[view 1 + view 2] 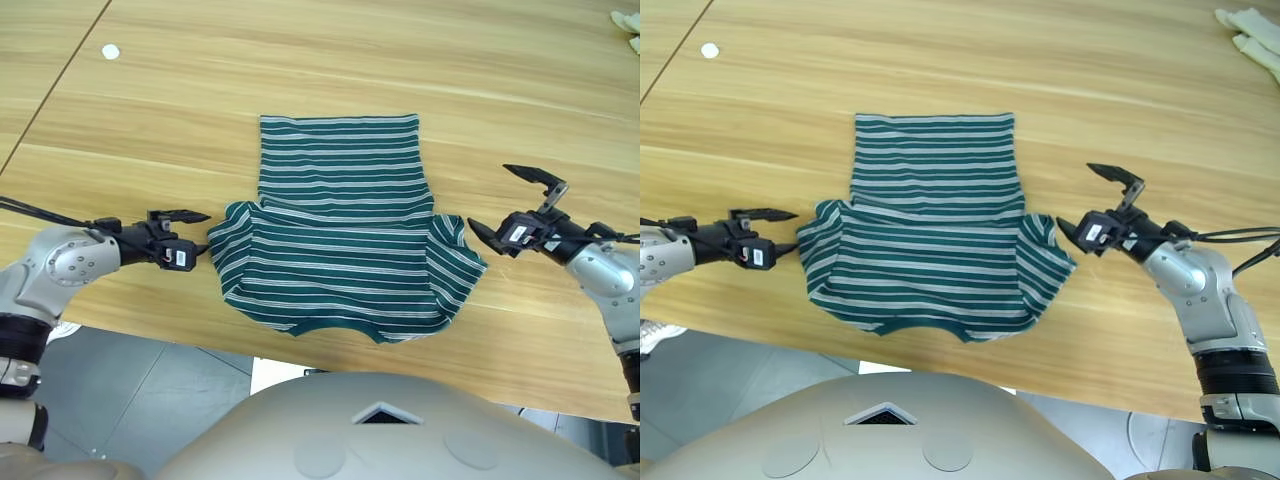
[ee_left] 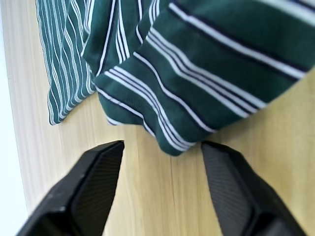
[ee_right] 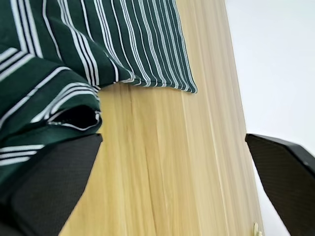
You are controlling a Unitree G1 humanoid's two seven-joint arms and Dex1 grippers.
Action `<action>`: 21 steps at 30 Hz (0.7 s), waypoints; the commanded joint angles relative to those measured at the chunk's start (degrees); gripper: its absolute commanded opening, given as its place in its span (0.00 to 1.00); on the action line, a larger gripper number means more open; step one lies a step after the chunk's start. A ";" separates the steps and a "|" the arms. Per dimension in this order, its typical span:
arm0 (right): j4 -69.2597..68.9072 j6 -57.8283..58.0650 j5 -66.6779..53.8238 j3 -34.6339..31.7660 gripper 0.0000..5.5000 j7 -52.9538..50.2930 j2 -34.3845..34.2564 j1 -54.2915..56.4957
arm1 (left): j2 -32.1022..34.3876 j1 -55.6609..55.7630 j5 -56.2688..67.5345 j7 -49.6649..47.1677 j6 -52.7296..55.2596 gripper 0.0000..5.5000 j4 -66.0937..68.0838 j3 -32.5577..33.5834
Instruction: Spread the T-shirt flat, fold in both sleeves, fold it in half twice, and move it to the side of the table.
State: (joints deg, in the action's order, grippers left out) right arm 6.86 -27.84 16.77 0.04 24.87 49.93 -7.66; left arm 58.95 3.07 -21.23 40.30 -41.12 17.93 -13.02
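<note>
A green T-shirt with white stripes (image 1: 340,240) lies on the wooden table (image 1: 300,70), its lower part stretching flat toward the far side, collar at the near edge. My left gripper (image 1: 197,233) is open just left of the shirt's left sleeve (image 1: 232,235); that sleeve's tip (image 2: 172,132) hangs between its fingers (image 2: 88,187). My right gripper (image 1: 508,203) is open just right of the right sleeve (image 1: 455,260), one finger low by the cloth (image 3: 54,177), the other raised (image 3: 285,167).
A small white round spot (image 1: 110,51) sits far left on the table. A pale cloth object (image 1: 1250,35) lies at the far right corner. The table's near edge (image 1: 150,335) runs just under the shirt's collar.
</note>
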 commanded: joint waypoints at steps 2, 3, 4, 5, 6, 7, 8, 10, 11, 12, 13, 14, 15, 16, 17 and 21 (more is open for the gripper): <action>-0.98 0.21 -0.03 -0.03 0.98 0.67 -0.25 -0.25 | -0.33 0.74 -0.69 1.34 0.29 0.38 -0.17 -1.09; -1.05 0.23 -0.01 -0.03 0.98 0.68 -0.26 -0.28 | -0.34 0.72 -0.64 1.48 0.30 0.36 -0.30 -1.08; -1.05 0.22 0.00 -0.04 0.98 0.68 -0.25 -0.31 | -0.37 0.73 -0.55 1.65 0.33 0.32 -0.43 -1.14; -1.02 0.22 0.03 -0.03 0.98 0.66 -0.26 -0.33 | -0.46 0.78 -0.48 1.84 0.33 0.30 -0.54 -1.23; -0.98 0.21 0.05 -0.01 0.98 0.65 -0.28 -0.33 | -0.54 0.83 -0.41 2.00 0.30 0.27 -0.60 -1.30; -0.96 0.19 0.05 0.02 0.98 0.67 -0.29 -0.34 | -0.59 0.88 -0.40 2.14 0.26 0.24 -0.58 -1.39; -0.93 0.15 0.07 0.06 0.98 0.66 -0.31 -0.36 | -0.62 0.93 -0.43 2.22 0.22 0.21 -0.53 -1.47; -0.89 0.09 0.06 0.11 0.98 0.68 -0.32 -0.38 | -0.62 1.01 -0.42 2.26 0.13 0.15 -0.42 -1.59; -0.87 0.10 0.08 0.13 0.98 0.67 -0.32 -0.38 | -0.68 1.09 -0.46 2.20 0.00 0.13 -0.28 -1.65; -0.77 0.05 0.08 0.14 0.98 0.65 -0.32 -0.36 | -0.78 1.20 -0.49 2.17 -0.12 0.10 -0.13 -1.76; -0.68 0.00 0.09 0.16 0.98 0.63 -0.32 -0.35 | -0.86 1.29 -0.51 2.14 -0.22 0.08 -0.02 -1.84; -0.62 -0.06 0.09 0.18 0.98 0.61 -0.33 -0.34 | -0.94 1.36 -0.56 2.07 -0.32 0.04 0.08 -1.92; -0.57 -0.09 0.10 0.19 0.98 0.58 -0.33 -0.34 | -1.00 1.44 -0.58 2.03 -0.38 0.01 0.15 -2.02; -0.53 -0.13 0.10 0.20 0.98 0.57 -0.32 -0.34 | -1.06 1.49 -0.59 2.01 -0.41 0.00 0.17 -2.07; -0.48 -0.16 0.11 0.21 0.98 0.54 -0.33 -0.34 | -1.12 1.53 -0.61 1.99 -0.43 0.00 0.20 -2.11; -0.48 -0.27 0.11 0.16 0.98 0.45 -0.33 -0.43 | -1.21 1.62 -0.57 1.84 -0.48 0.00 0.07 -2.02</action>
State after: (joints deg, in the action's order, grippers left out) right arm 6.52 -27.86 16.87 0.21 24.95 49.92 -7.78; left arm 57.90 3.89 -21.72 41.99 -41.14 18.02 -14.94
